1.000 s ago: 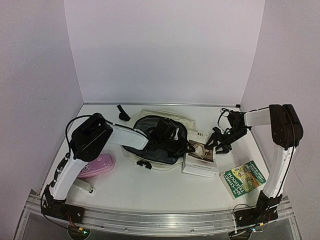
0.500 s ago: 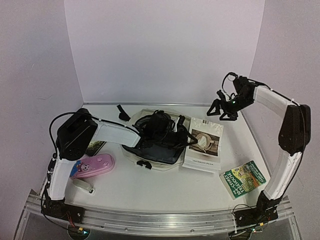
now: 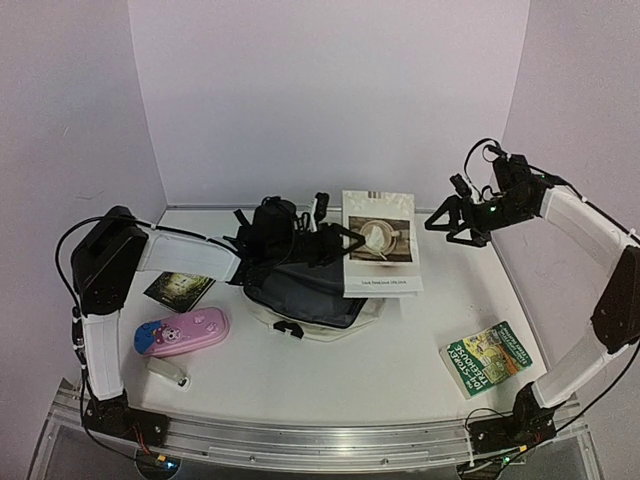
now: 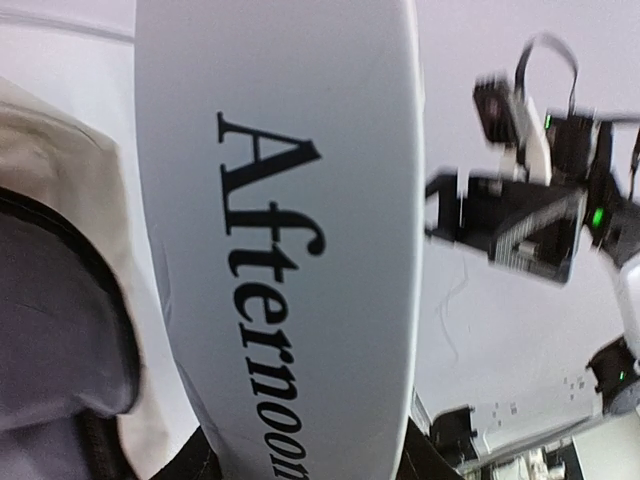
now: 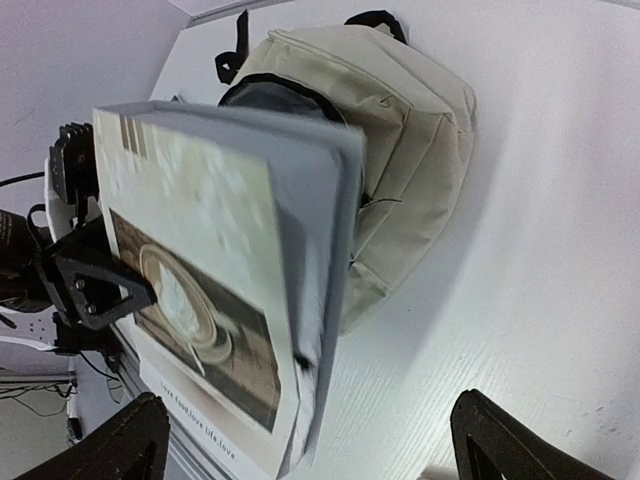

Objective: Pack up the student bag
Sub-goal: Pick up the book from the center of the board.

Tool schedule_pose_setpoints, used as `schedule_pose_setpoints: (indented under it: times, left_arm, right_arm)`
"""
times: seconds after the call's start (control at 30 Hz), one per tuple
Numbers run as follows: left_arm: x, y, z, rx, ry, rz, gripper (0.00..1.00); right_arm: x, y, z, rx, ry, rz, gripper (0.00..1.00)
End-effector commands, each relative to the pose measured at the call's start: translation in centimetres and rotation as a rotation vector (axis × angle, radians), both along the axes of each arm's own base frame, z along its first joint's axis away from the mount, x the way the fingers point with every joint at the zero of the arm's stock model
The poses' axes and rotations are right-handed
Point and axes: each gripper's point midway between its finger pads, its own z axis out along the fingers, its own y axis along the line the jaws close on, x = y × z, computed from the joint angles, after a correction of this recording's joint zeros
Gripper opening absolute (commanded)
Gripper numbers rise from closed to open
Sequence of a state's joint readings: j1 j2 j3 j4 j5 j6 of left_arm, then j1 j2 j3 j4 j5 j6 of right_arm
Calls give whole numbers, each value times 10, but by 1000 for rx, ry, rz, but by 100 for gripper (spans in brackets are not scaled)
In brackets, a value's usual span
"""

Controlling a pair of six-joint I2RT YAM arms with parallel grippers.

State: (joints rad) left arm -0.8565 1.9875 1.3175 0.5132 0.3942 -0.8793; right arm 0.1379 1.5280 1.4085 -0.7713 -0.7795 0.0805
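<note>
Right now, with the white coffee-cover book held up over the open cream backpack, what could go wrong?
1. The left claw seems to grip the white book with a coffee-cup cover near one edge only, so it could swing or slip out.
2. The cream fabric backpack is soft and lies slumped, so the book may catch on its rim instead of sliding in.
3. The right claw is open and off to the side, not steadying the bag.
</note>
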Motion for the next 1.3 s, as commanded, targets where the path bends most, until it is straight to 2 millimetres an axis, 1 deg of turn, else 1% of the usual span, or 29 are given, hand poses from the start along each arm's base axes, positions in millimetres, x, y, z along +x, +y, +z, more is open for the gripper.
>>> schedule_pose_setpoints:
  times: [0.0, 0.03, 0.1, 0.2, 0.3, 0.4, 0.47, 0.53, 0.6, 0.7, 0.83, 0.9, 1.0, 1.13, 1.2, 1.27]
  left_arm:
    - [23, 51, 98, -251, -176, 208, 1]
    - [26, 60, 104, -271, -191, 246, 1]
    - [30, 73, 113, -308, -209, 299, 2]
    - [30, 85, 131, -379, -239, 340, 3]
    - [30, 95, 141, -446, -248, 371, 3]
    - [32, 102, 143, -502, -237, 404, 3]
    - [32, 103, 142, -527, -237, 405, 4]
    - [30, 103, 143, -560, -238, 393, 5]
    - [28, 104, 145, -608, -237, 377, 6]
    - [28, 102, 140, -649, -216, 365, 6]
    - [27, 90, 130, -650, -191, 351, 7]
    - [27, 84, 128, -651, -184, 343, 7]
    - [26, 78, 125, -651, -175, 334, 7]
    - [25, 77, 121, -649, -166, 332, 10]
    - [23, 75, 120, -638, -162, 326, 13]
    - [21, 75, 118, -623, -159, 316, 19]
  right_arm:
    - [6, 17, 37, 214, -78, -30, 98]
    - [8, 22, 41, 258, -76, -32, 98]
    - [8, 37, 42, 310, -62, -9, 98]
    - [-1, 72, 32, 298, -46, 70, 98]
    - [-3, 95, 28, 306, -30, 118, 98]
    - [-2, 111, 42, 348, -71, 146, 98]
    - [-2, 119, 51, 362, -107, 152, 98]
    - [1, 126, 54, 364, -121, 152, 98]
    - [6, 134, 50, 371, -106, 148, 98]
    - [13, 142, 46, 391, -94, 128, 98]
    - [23, 151, 50, 418, -124, 104, 98]
    - [26, 152, 55, 430, -141, 93, 97]
    - [32, 152, 60, 444, -159, 73, 89]
    - [35, 153, 60, 453, -153, 67, 70]
    - [35, 154, 61, 459, -151, 73, 57]
    - [33, 155, 65, 466, -155, 86, 47]
